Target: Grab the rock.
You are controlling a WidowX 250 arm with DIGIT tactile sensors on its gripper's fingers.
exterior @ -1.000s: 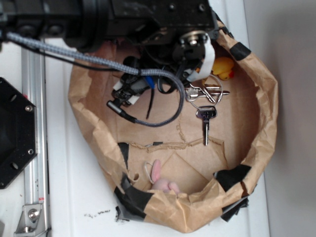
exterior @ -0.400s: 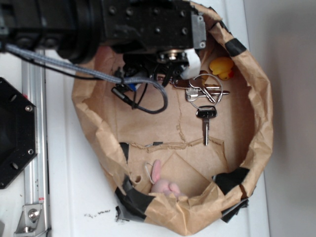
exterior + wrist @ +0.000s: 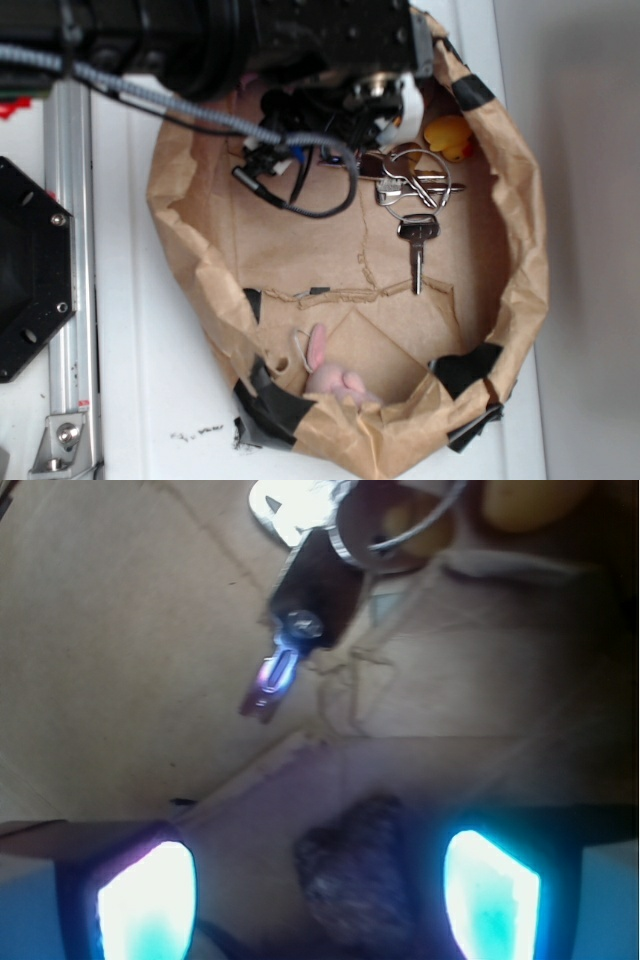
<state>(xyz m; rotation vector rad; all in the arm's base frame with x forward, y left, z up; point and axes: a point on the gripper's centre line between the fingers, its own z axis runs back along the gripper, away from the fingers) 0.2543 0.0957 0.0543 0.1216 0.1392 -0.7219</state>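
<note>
In the wrist view the rock (image 3: 360,870), a dark brown-grey rough lump, lies on the brown paper floor between my two glowing fingertips (image 3: 145,900), nearer the right one. My gripper (image 3: 318,900) is open and touches nothing. In the exterior view the gripper (image 3: 390,105) hangs at the back of the paper bag, beside the yellow duck (image 3: 450,137). The black arm hides the rock there.
A bunch of metal keys (image 3: 415,195) lies just in front of the gripper and also shows in the wrist view (image 3: 300,620). A pink soft toy (image 3: 330,370) lies at the near side. The crumpled paper bag wall (image 3: 525,250) rings everything. A black plate (image 3: 30,270) sits at the left.
The arm has shifted over the back of the bag, first left, then a little right and up in the picture. Its cable loop has drawn up. The keys and the duck have not moved.
</note>
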